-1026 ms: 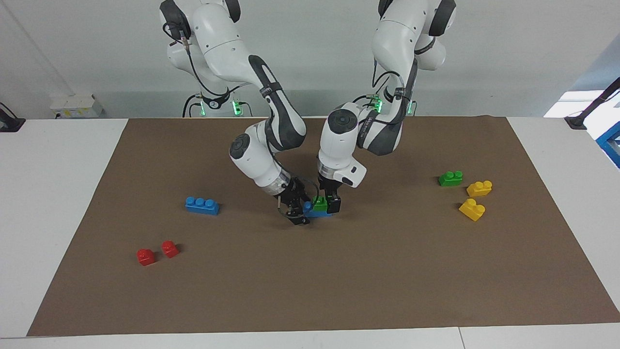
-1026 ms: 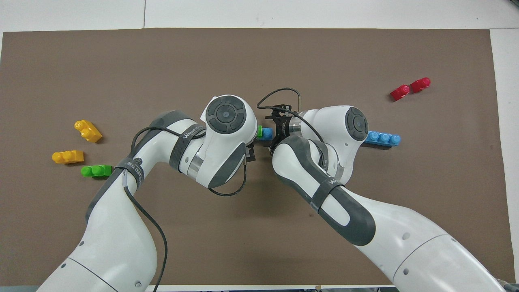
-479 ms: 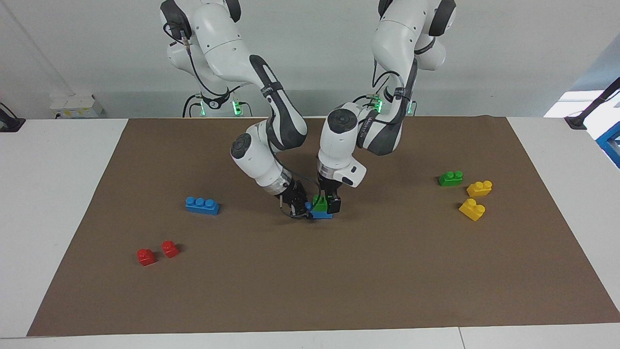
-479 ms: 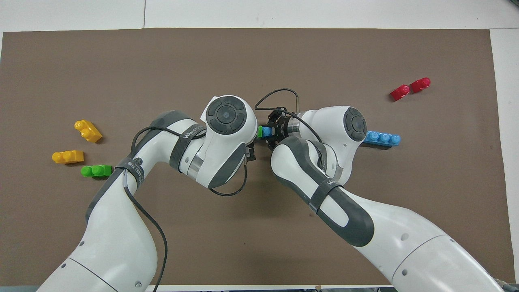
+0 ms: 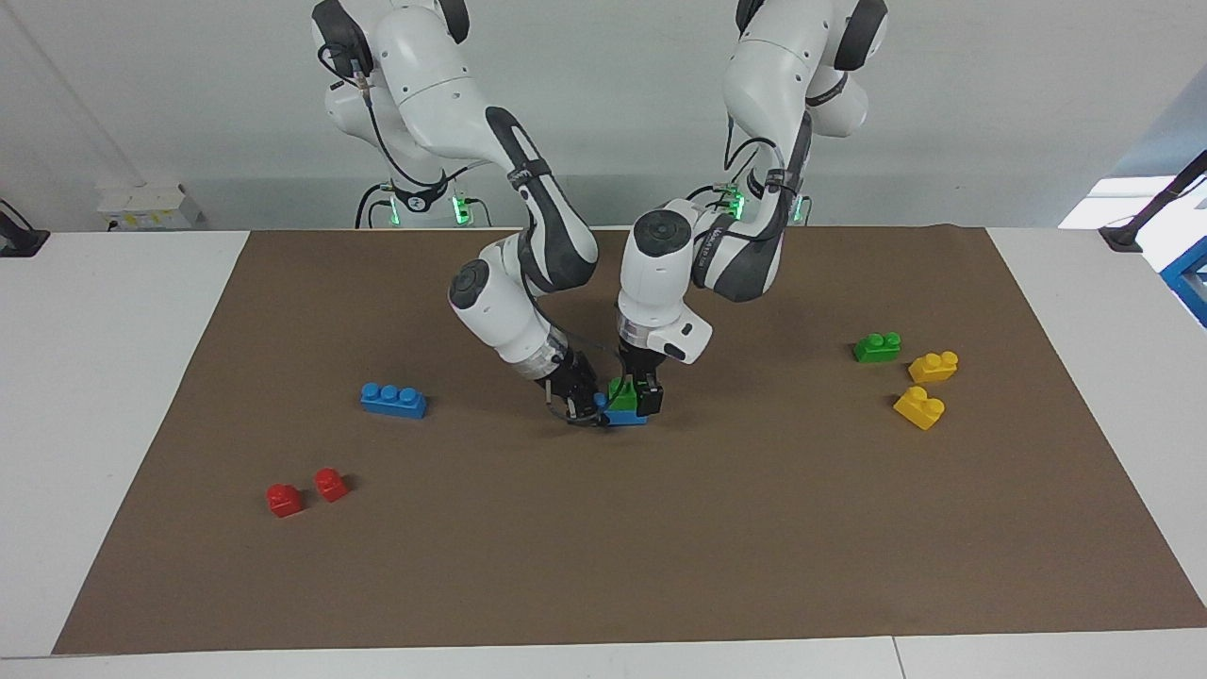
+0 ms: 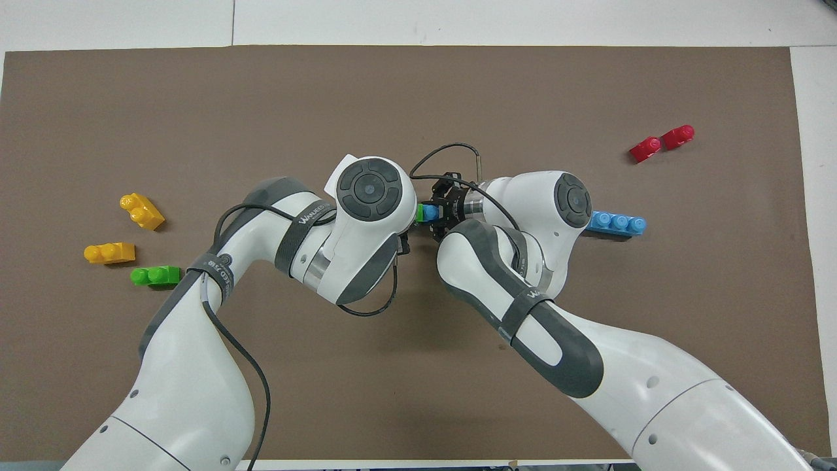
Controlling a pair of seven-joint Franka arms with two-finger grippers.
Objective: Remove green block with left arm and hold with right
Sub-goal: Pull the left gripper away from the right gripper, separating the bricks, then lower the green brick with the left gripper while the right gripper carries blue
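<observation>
From my seat, the middle of the brown mat (image 5: 754,528) is crowded. The green block (image 5: 620,390) sits stacked on a blue brick (image 5: 626,416) there, and both arms meet over that stack. The left gripper (image 5: 639,394) comes straight down on the green block with a finger on either side of it, still mostly open and only starting to close. The right gripper (image 5: 583,404) reaches in at a slant from the right arm's end and is pressed against the end of the blue brick; I cannot tell whether its claw is clamped or released. In the overhead view the two wrists cover nearly everything, leaving just a sliver of green (image 6: 418,212) and blue (image 6: 430,213) showing between them.

Well apart from the stack, toward the right arm's end, lies a second blue brick (image 5: 393,400) with three studs, and farther from the robots than that, two red bricks (image 5: 305,491) lie just beside each other. Toward the left arm's end sit a second green brick (image 5: 877,347) and two yellow bricks (image 5: 926,387), all near one another. I see no containers on the table.
</observation>
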